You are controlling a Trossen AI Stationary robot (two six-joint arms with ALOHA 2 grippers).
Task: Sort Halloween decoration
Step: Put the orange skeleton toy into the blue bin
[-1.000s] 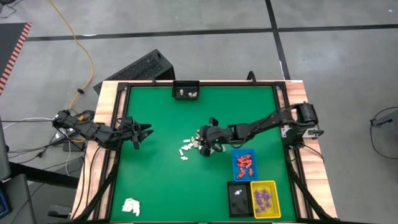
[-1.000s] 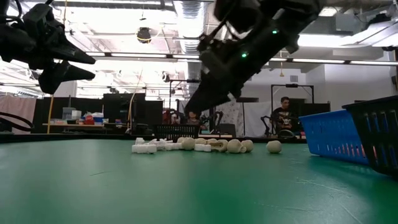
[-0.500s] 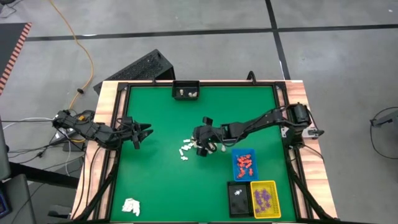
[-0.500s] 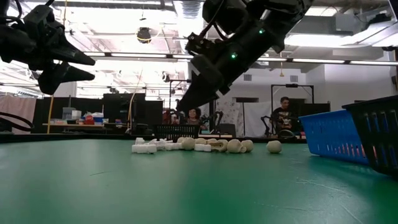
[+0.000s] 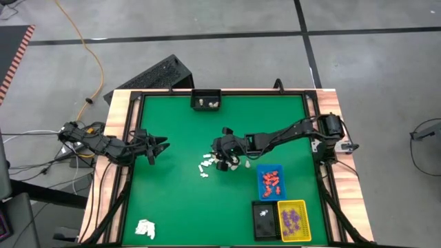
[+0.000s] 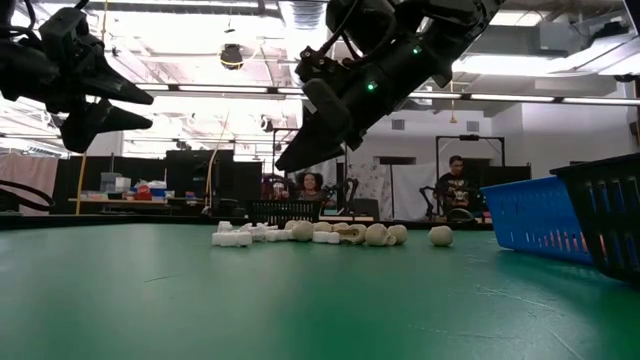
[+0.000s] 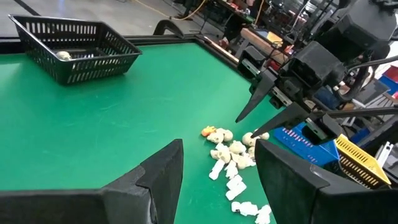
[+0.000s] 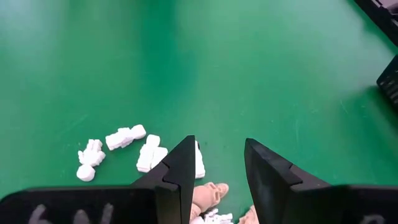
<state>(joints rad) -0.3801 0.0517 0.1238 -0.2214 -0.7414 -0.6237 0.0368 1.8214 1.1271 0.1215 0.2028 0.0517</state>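
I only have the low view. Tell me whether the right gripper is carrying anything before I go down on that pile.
Observer: Nothing. In the right wrist view the right gripper is open and empty, over the white and cream pieces.
Operator: Give me what's in the blue tray.
Observer: Orange-red pieces lie in the blue tray.
Operator: Now place the left arm.
Observer: The left gripper waits at the left side of the table, apart from those pieces.
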